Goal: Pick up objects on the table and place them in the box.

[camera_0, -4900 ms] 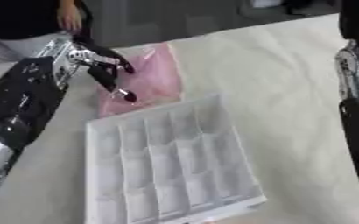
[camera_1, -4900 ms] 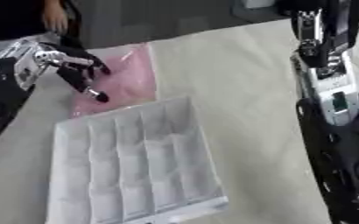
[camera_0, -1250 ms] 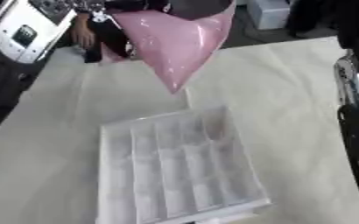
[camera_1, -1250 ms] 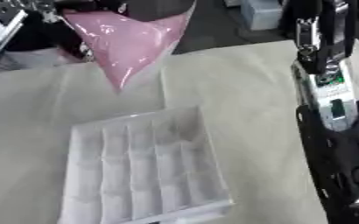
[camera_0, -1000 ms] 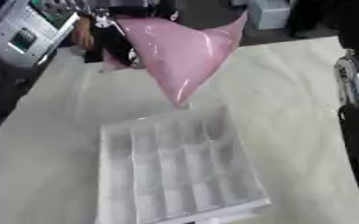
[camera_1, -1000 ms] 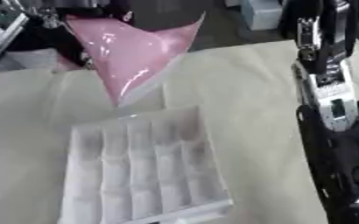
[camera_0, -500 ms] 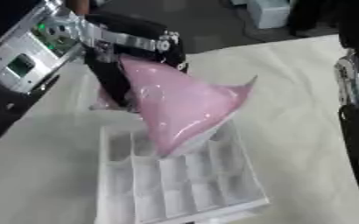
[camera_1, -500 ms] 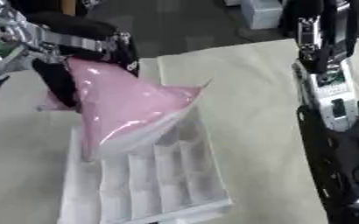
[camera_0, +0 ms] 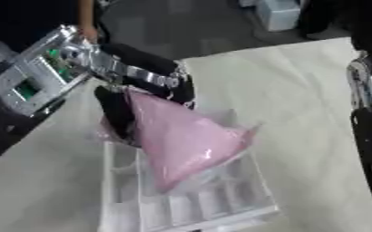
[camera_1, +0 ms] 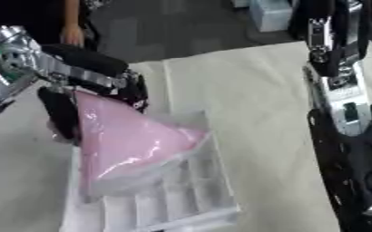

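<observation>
My left hand is shut on the top of a pink plastic bag, its black fingers curled around the bag's upper edge. The bag hangs over the white divided box. The box lies on the cream tablecloth, partly hidden behind the bag. My right arm runs down the right side of the view; its hand shows at the top, pointing up.
The cream cloth spreads to the right of the box as far as my right arm. A person's bare hand shows at the far edge, past the table. Boxes stand on the dark floor behind.
My left hand has lifted the pink bag up from the cloth and over the white box. Nearly five seconds ago the bag lay flat on the cloth behind the box.
</observation>
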You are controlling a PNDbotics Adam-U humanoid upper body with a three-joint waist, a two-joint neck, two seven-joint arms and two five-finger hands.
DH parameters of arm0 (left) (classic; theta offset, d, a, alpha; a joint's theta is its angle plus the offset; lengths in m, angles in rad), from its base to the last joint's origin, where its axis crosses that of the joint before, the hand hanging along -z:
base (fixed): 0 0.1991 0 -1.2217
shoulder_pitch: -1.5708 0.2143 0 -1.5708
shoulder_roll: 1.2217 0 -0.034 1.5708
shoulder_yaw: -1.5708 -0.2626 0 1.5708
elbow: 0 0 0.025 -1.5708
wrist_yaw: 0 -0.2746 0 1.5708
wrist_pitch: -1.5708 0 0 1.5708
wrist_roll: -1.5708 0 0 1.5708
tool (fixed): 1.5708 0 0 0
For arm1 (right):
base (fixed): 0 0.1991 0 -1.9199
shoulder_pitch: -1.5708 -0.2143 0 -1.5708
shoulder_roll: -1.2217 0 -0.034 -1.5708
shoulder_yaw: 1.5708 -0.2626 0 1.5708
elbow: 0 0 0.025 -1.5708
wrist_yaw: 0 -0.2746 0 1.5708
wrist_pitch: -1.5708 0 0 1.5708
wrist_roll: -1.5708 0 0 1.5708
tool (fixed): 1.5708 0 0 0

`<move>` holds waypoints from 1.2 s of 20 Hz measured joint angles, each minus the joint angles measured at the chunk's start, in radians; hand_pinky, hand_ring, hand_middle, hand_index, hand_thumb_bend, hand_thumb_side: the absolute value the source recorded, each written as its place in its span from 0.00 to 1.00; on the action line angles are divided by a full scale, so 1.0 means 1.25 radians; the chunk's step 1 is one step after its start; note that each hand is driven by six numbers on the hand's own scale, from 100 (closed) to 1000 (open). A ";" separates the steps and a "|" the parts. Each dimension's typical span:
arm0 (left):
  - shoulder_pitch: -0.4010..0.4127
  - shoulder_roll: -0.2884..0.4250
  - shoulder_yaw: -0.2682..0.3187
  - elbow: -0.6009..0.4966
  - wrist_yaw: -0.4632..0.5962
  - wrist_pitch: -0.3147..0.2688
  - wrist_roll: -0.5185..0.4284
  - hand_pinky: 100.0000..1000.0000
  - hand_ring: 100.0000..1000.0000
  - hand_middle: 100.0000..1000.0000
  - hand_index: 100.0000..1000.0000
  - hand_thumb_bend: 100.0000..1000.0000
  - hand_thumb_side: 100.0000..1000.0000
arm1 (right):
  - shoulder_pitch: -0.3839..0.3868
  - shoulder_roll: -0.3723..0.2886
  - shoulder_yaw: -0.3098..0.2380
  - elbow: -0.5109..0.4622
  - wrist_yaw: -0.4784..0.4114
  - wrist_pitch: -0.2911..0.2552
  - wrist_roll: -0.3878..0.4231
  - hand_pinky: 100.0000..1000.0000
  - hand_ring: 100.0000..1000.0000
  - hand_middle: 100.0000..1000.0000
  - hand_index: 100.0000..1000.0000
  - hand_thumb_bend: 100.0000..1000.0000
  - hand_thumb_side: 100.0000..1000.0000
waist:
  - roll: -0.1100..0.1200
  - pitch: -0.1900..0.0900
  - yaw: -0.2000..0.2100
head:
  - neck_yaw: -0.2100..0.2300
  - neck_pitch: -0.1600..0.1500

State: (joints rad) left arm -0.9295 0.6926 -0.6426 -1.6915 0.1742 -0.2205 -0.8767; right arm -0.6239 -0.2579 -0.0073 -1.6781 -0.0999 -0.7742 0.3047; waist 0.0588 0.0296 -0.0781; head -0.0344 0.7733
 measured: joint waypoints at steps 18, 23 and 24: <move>-0.003 -0.021 -0.002 -0.030 0.230 0.041 -0.021 0.57 0.79 0.84 0.94 0.31 1.00 | 0.006 0.000 0.000 0.000 -0.001 0.005 0.005 0.38 0.61 0.76 0.63 0.00 0.62 | 0.001 -0.001 -0.002 | 0.000 0.000; -0.003 -0.020 -0.008 -0.024 0.177 0.042 -0.023 0.76 0.90 0.92 1.00 0.41 1.00 | 0.006 0.000 0.000 0.000 -0.001 0.006 0.005 0.38 0.61 0.76 0.63 0.00 0.62 | 0.001 -0.001 -0.002 | 0.000 0.000; -0.003 -0.020 -0.010 -0.020 0.152 0.038 -0.021 0.84 0.94 0.96 1.00 0.45 1.00 | 0.006 0.000 0.000 0.000 -0.001 0.006 0.005 0.37 0.61 0.76 0.63 0.00 0.62 | 0.001 -0.001 -0.002 | 0.000 0.000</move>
State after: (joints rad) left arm -0.9330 0.6671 -0.6549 -1.7165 0.3636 -0.1729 -0.9036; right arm -0.6159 -0.2578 -0.0076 -1.6779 -0.1014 -0.7672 0.3110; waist 0.0598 0.0282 -0.0812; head -0.0344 0.7733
